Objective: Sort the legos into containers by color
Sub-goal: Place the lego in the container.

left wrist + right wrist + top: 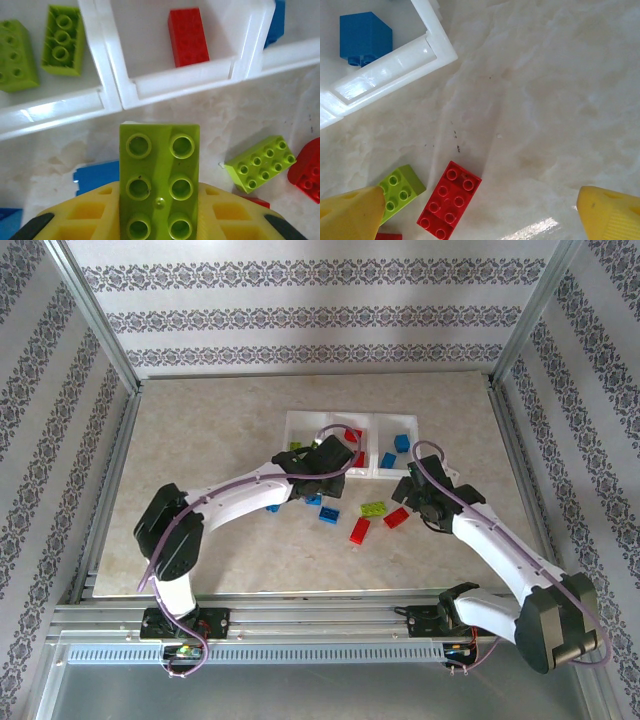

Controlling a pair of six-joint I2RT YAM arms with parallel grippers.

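My left gripper is shut on a lime green brick, held just in front of the white tray. In the top view this gripper hangs over the tray's near edge. Two green bricks lie in the left compartment, two red bricks in the middle one, two blue bricks in the right one. My right gripper is open above the table, a red brick and a green brick lying toward its left finger.
Loose bricks lie on the marble table in front of the tray: a green one, red ones and blue ones. Metal frame posts and patterned walls close in the table's sides and back.
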